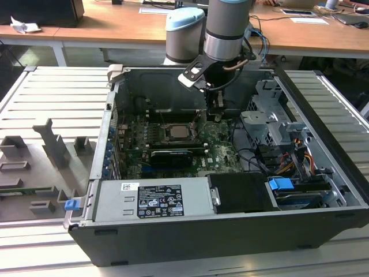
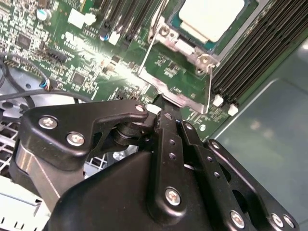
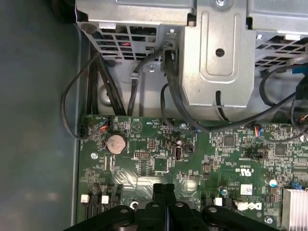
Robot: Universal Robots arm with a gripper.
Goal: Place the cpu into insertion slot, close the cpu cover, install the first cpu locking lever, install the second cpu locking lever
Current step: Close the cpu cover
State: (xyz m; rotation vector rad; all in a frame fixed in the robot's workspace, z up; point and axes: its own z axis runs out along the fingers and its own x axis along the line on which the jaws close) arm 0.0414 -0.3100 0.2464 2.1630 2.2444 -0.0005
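1. Reaching down into the open computer case (image 1: 190,242) in the exterior view, the single arm sets its gripper (image 1: 215,114) just beside the insertion slot (image 1: 161,139), on the exterior view's right of it. I judge it is placed there to work the socket's hardware, not to carry anything. One cpu (image 1: 176,133) lies pale in the slot, and one grey power supply (image 1: 155,199) runs along the near wall.

2. In the second wrist view, the one cpu (image 2: 211,17) sits flat in the insertion slot (image 2: 185,45), so the placing looks done. The one cpu cover (image 2: 177,98) stands open off the chip, with green board showing through its window. The gripper (image 2: 163,108) has its jaws closed together with nothing seen between them, and its tip meets the cover's free edge, probably to push it over. Two white latches (image 2: 219,100) end the memory slots nearby.

3. In the first wrist view, the gripper (image 3: 164,188) shows two fingers (image 3: 159,197) pressed flat together above the motherboard (image 3: 192,154). One coin battery (image 3: 115,143) and two white clips (image 3: 85,198) sit on it.
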